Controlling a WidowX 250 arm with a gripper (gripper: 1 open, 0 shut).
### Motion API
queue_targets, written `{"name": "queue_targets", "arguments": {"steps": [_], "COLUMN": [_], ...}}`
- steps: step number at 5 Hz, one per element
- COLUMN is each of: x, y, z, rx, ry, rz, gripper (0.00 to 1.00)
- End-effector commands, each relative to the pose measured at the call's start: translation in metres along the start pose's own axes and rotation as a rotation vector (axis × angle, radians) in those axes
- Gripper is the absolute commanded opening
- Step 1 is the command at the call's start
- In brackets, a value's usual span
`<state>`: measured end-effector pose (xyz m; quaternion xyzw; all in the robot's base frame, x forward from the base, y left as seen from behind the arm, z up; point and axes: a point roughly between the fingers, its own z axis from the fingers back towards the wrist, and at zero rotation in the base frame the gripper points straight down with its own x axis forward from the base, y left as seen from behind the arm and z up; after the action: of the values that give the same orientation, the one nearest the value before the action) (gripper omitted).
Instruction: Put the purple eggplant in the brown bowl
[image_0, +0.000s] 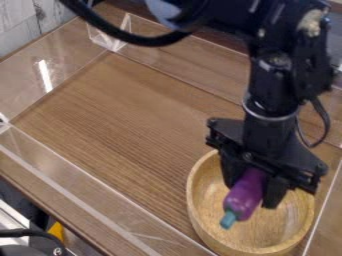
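- While I watch the single camera view, my gripper (259, 190) sits in the lower right of the frame, pointing straight down from the black arm (286, 80) that comes in from the top right.
- Its fingers (277, 187) are clamped tight on the purple eggplant (245, 194), pinching the upper part of its body.
- From where I sit, the purple eggplant hangs nearly upright and a little tilted, its teal stem cap at the bottom and toward the left.
- That stem cap hangs inside the outline of the brown bowl (205, 216), over the bowl's hollow; I cannot tell whether it touches the wood.
- Lower right of the frame is where the brown bowl rests, on the wooden table (120, 110), its rim partly covered by the gripper.
- Along the left side and the bottom runs a clear plastic wall (54, 170) fencing the table.
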<state>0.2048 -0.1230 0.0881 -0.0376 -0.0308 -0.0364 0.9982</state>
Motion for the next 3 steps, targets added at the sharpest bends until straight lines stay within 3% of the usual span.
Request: {"name": "queue_targets", "arguments": {"steps": [1, 3], "x": [0.0009, -0.0034], "y": [-0.0079, -0.0103], "z": [0.0029, -0.0007], "rx": [-0.014, -0.013], "ry": [-0.029, -0.024], "rz": [-0.018, -0.031], "gripper": [0.0, 0.0]}}
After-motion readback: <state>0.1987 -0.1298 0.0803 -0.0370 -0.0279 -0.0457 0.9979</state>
